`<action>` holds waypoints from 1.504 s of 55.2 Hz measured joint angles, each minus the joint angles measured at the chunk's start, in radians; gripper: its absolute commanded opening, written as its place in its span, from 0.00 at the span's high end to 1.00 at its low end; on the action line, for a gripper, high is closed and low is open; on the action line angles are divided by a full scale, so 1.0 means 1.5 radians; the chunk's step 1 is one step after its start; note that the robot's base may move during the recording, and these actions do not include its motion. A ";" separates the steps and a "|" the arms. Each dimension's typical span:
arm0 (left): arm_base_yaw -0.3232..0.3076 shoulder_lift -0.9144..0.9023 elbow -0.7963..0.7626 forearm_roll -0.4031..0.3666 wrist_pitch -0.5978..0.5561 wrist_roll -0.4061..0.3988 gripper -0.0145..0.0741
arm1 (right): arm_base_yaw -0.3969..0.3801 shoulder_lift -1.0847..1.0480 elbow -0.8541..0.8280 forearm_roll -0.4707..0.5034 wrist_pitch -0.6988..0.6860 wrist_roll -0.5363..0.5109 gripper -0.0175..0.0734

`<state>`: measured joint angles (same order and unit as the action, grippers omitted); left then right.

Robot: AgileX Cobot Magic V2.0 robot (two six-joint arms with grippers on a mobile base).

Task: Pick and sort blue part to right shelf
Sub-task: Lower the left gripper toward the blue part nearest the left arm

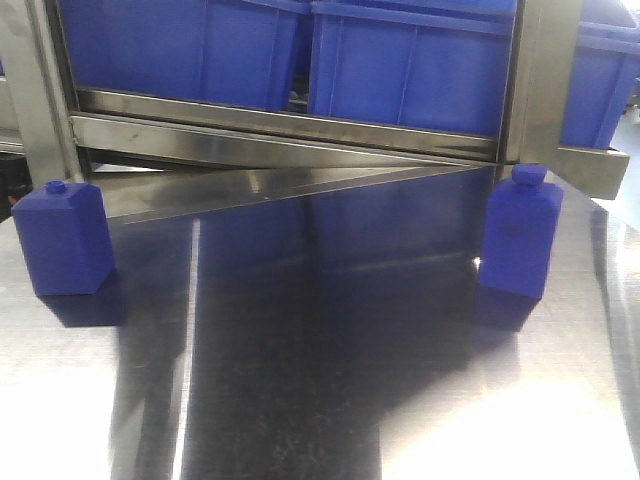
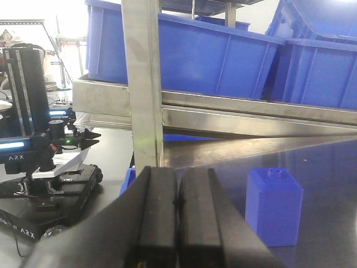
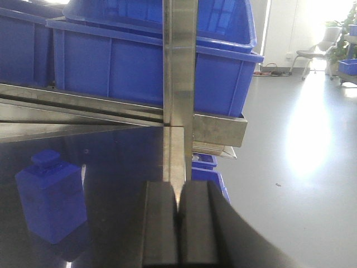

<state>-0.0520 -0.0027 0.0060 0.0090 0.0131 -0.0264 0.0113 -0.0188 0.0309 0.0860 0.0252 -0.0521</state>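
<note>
The left hand [image 2: 177, 223] is sitting with its fingers pressed together on nothing, facing the left shelf post [image 2: 142, 84], and the right hand [image 3: 178, 229] is likewise pinched closed and empty, facing the right shelf post [image 3: 179, 67]. Just inward of the hands, the left blue part [image 1: 62, 240] and the right blue part [image 1: 520, 240], both bottle-shaped, are standing upright on the shiny steel desk [image 1: 330, 380], each near its own post and well apart from the other. Beyond them, blue bins [image 1: 410, 60] are resting on the shelf rail [image 1: 280, 120] above the desk's back edge.
</note>
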 measured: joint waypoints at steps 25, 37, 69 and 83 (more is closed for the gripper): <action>0.000 0.000 0.000 0.000 -0.009 0.000 0.70 | 0.000 0.000 0.000 0.000 0.000 0.000 0.74; 0.000 0.000 0.000 0.000 -0.018 0.000 0.70 | 0.000 0.000 0.000 0.000 0.000 0.000 0.74; 0.000 0.154 -0.357 -0.015 0.288 0.000 0.38 | 0.000 0.000 0.000 0.000 0.000 0.000 0.74; 0.000 0.366 -0.505 -0.078 0.449 0.000 0.24 | 0.000 0.000 0.000 0.000 0.000 -0.001 0.74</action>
<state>-0.0520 0.5468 -0.7509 -0.1080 0.6870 -0.0264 0.0113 -0.0188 0.0309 0.0860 0.0252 -0.0537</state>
